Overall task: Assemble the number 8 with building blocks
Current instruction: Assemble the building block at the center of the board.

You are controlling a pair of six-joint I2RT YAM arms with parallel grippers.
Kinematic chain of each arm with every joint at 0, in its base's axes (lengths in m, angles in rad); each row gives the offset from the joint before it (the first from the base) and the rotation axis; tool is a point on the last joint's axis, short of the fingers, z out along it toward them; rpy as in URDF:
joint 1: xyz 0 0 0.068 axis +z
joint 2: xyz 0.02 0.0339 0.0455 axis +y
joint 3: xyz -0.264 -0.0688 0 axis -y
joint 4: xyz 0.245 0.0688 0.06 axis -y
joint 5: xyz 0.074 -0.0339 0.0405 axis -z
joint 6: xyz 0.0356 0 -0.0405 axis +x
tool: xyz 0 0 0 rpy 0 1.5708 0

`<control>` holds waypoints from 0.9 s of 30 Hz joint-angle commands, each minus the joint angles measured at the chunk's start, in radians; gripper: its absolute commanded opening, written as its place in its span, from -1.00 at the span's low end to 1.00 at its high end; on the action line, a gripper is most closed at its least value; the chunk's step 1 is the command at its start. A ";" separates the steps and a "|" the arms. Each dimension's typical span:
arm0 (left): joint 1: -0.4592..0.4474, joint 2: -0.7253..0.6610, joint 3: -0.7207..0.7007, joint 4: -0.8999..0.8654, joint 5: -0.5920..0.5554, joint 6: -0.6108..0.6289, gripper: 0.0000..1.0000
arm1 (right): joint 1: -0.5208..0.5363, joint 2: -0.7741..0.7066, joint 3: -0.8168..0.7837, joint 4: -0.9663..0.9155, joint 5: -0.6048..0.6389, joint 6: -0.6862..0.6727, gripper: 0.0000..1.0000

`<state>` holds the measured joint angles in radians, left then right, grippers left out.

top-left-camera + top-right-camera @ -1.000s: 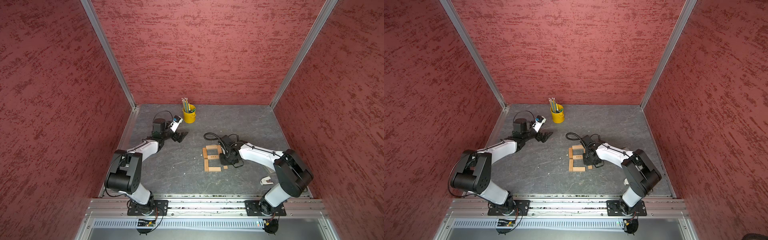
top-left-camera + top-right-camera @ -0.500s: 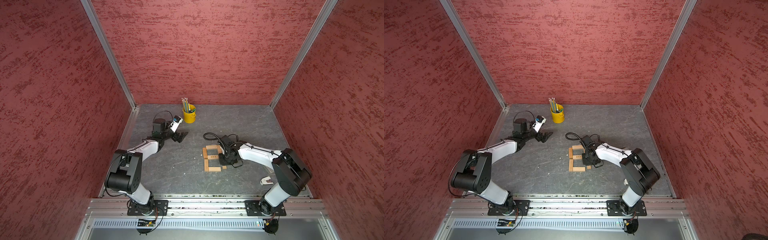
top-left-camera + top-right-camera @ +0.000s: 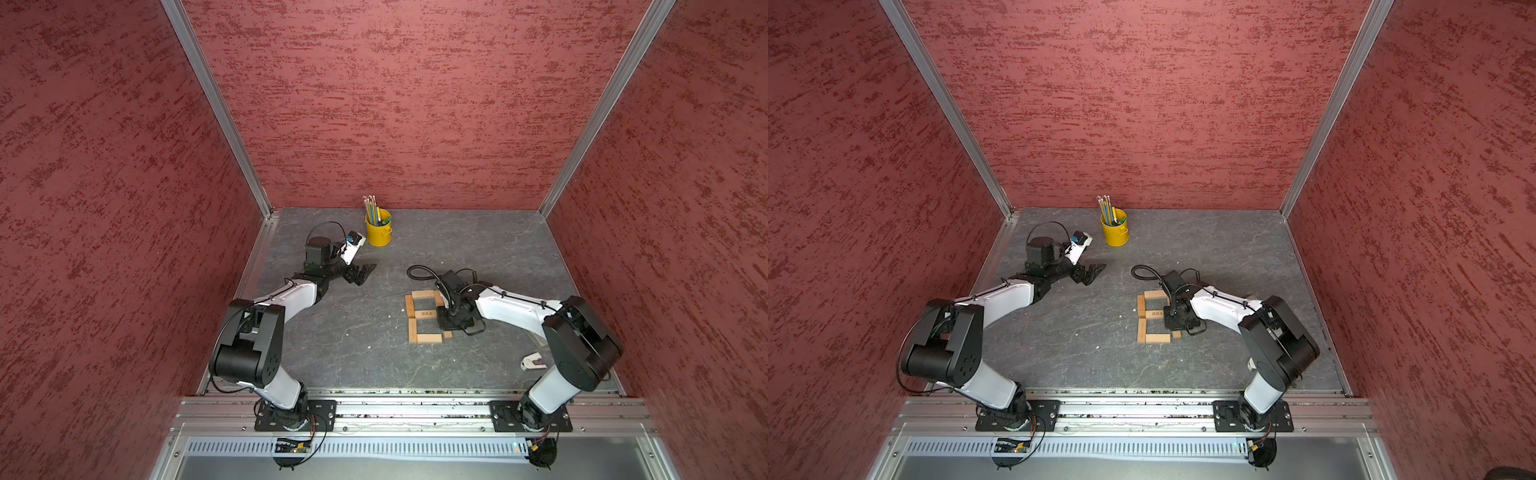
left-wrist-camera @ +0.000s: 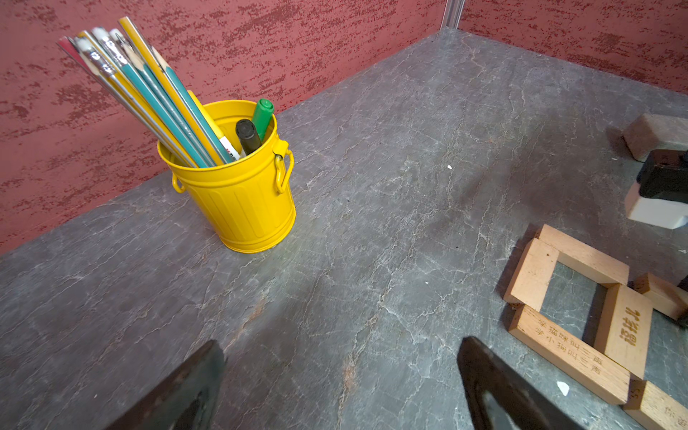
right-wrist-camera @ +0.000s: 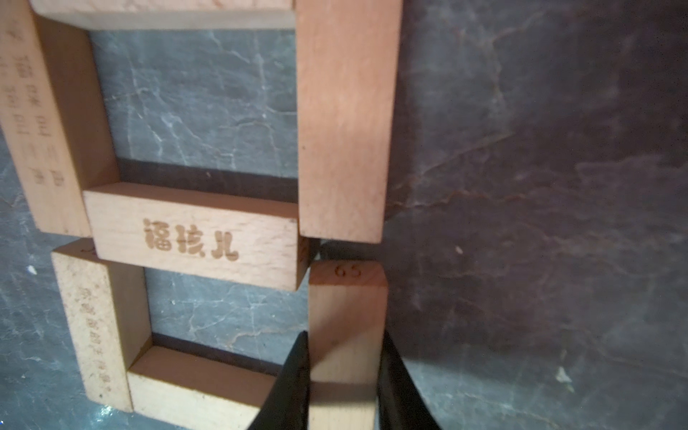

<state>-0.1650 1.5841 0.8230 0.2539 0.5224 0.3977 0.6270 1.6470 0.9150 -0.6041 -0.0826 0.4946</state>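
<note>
Hardly anything has moved: your right pincer (image 5: 344, 342) stays clamped on the last bar (image 5: 347, 298).
Six building blocks (image 5: 193, 238) lie set just beside and ahead of its tips; releasing this bar should close the number 8 (image 3: 424, 314).

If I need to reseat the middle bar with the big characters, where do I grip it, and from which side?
Grip the middle bar across its two long sides at mid-length, coming straight down from above. Neighbouring bars box in both its ends, while bare table shows in the loops on either side, likely leaving room for a finger each.
</note>
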 commanded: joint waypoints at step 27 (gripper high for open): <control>-0.005 0.005 0.019 -0.010 0.008 0.010 0.99 | 0.021 0.100 -0.046 0.073 -0.044 0.021 -0.12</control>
<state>-0.1650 1.5841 0.8230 0.2535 0.5224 0.3981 0.6388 1.6569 0.9176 -0.5938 -0.0978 0.5117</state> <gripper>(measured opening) 0.994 0.409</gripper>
